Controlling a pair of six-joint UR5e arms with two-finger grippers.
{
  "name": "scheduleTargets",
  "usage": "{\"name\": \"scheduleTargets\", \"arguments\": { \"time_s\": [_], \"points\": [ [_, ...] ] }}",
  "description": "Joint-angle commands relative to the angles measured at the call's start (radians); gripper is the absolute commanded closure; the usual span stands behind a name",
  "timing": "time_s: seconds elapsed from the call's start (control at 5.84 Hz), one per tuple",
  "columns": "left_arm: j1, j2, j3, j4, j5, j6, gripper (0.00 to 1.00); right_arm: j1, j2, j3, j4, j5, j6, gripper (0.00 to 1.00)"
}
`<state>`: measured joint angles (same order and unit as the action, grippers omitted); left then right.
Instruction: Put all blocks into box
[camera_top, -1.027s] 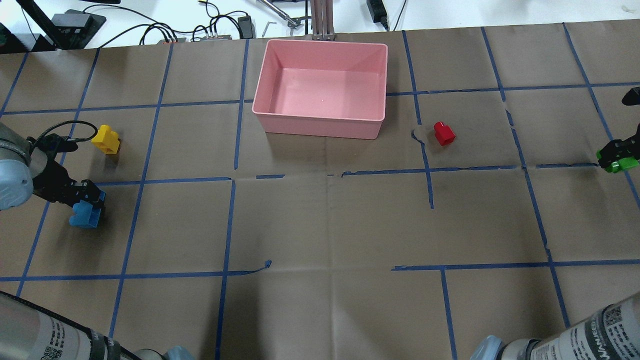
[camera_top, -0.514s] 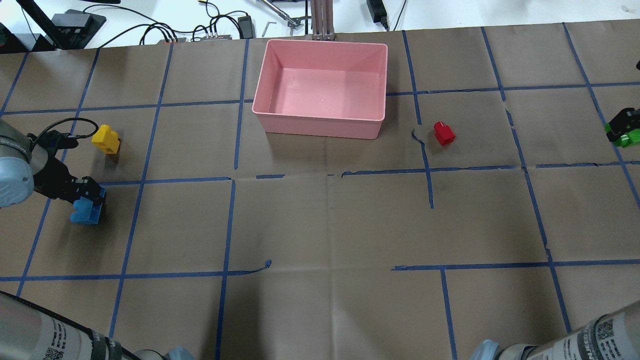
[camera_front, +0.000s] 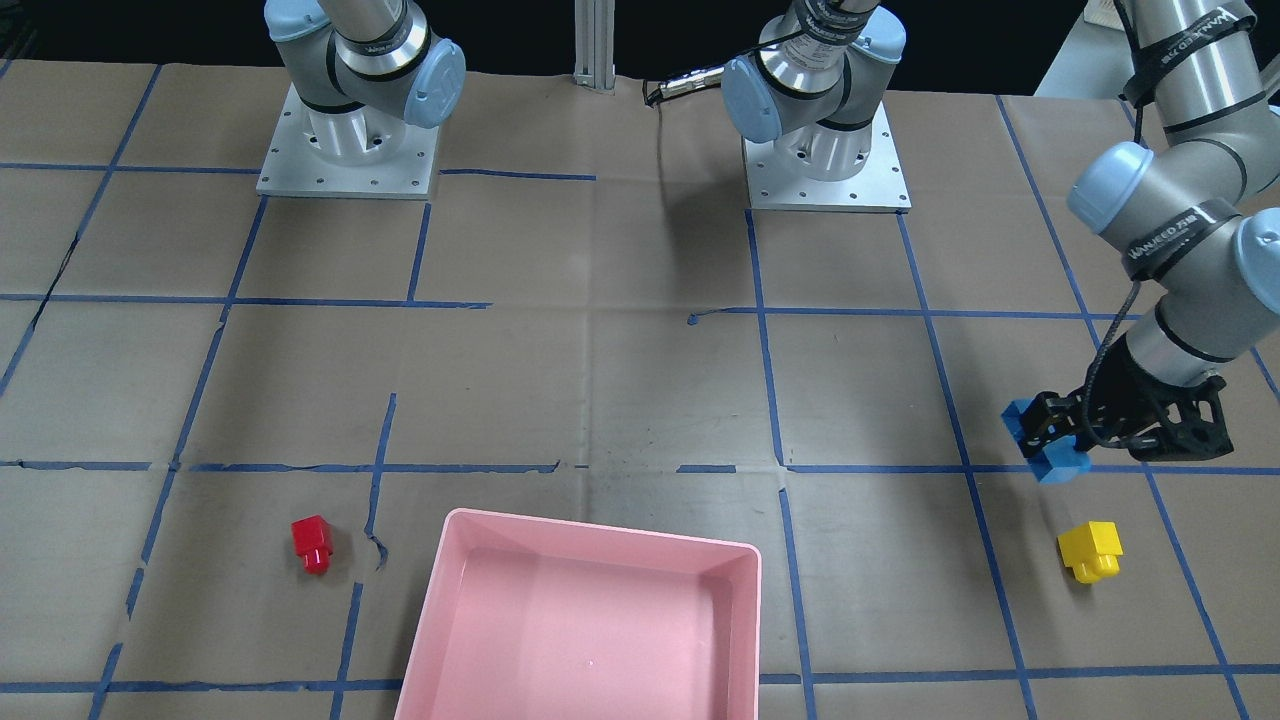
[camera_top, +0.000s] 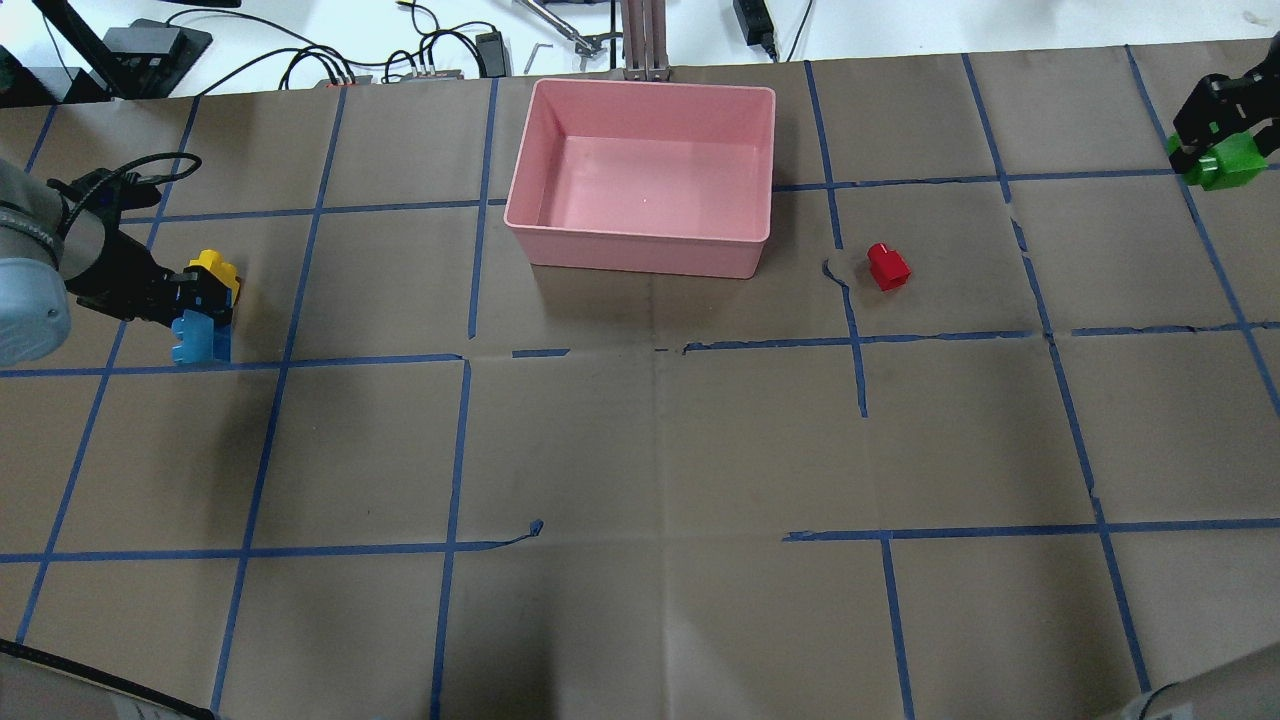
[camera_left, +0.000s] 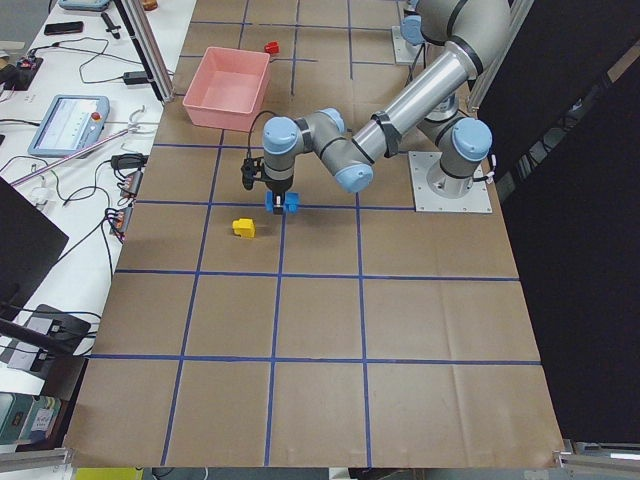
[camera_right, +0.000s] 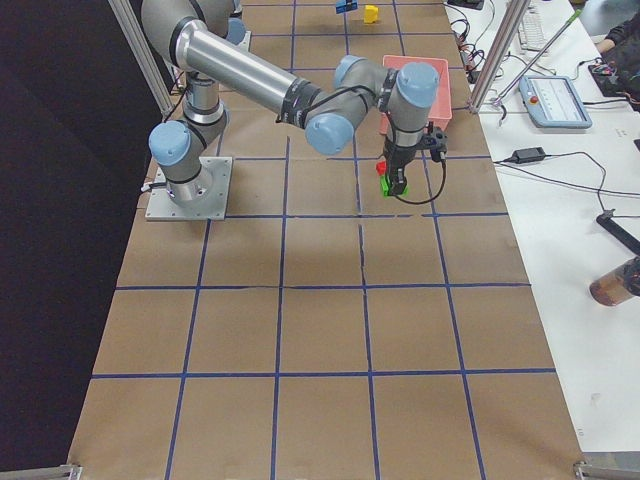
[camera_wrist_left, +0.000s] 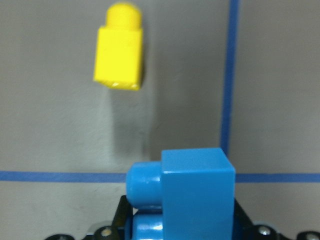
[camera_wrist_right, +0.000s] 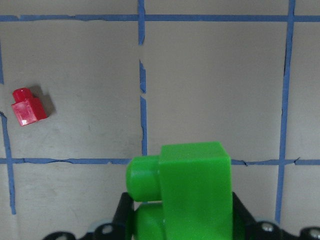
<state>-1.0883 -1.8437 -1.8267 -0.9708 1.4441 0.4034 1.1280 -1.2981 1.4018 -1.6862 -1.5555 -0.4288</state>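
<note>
The pink box (camera_top: 640, 255) stands empty at the table's far middle. My left gripper (camera_top: 195, 305) is shut on the blue block (camera_top: 200, 340) and holds it above the table, just in front of the yellow block (camera_top: 215, 265), which lies on the paper. My right gripper (camera_top: 1205, 150) is shut on the green block (camera_top: 1225, 165) and holds it in the air at the far right edge. The red block (camera_top: 887, 266) lies right of the box. The left wrist view shows the blue block (camera_wrist_left: 195, 195) with the yellow block (camera_wrist_left: 120, 55) beyond it.
Brown paper with a blue tape grid covers the table. Cables and small tools lie on the white bench (camera_top: 300, 40) behind the box. The two arm bases (camera_front: 345, 150) stand at the robot's side of the table.
My left gripper has carried the blue block away from me, up beside the yellow block. My right gripper has carried the green block towards the table's far side.
</note>
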Motion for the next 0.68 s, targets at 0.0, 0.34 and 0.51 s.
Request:
{"name": "scheduleTargets", "arguments": {
  "time_s": [0.0, 0.34, 0.51],
  "points": [
    [-0.222, 0.002, 0.111, -0.052, -0.048, -0.357, 1.00, 0.105, -0.038, -0.007, 0.057, -0.003, 0.204, 0.92],
    [-0.432, -0.134, 0.298, -0.025, -0.141, -0.744, 1.00, 0.224, -0.029, -0.007, 0.053, 0.003, 0.409, 0.92],
    [-0.515, -0.263, 0.475, -0.026, -0.134, -0.872, 1.00, 0.242, -0.024, -0.003, 0.043, 0.009, 0.438, 0.92]
  ]
}}
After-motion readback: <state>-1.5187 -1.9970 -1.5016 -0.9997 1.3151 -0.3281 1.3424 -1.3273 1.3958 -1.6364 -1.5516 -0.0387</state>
